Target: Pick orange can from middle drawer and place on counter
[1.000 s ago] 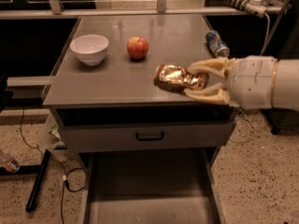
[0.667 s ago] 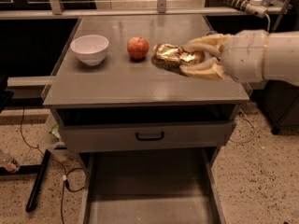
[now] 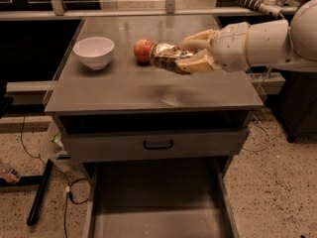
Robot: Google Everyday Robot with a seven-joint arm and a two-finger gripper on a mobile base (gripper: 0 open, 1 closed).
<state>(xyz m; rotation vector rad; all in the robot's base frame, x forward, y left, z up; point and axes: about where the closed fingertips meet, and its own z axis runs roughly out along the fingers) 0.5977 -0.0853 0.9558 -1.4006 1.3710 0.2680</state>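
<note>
My hand (image 3: 184,57) grips the orange can (image 3: 164,55), holding it on its side just above the tabletop (image 3: 148,90), right beside the apple (image 3: 142,49). A white bowl (image 3: 93,51) sits farther left. The middle drawer (image 3: 158,209) stands open below.

The pincer (image 3: 183,55) hangs above the surface (image 3: 148,90). Its two fingers (image 3: 200,63) are broad, blunt and tan. Directly behind them is a rounded white wrist shell, then a thicker white cylindrical forearm section set off by a dark seam. Farthest from the pincer bulges a large, smooth, pale joint housing.
</note>
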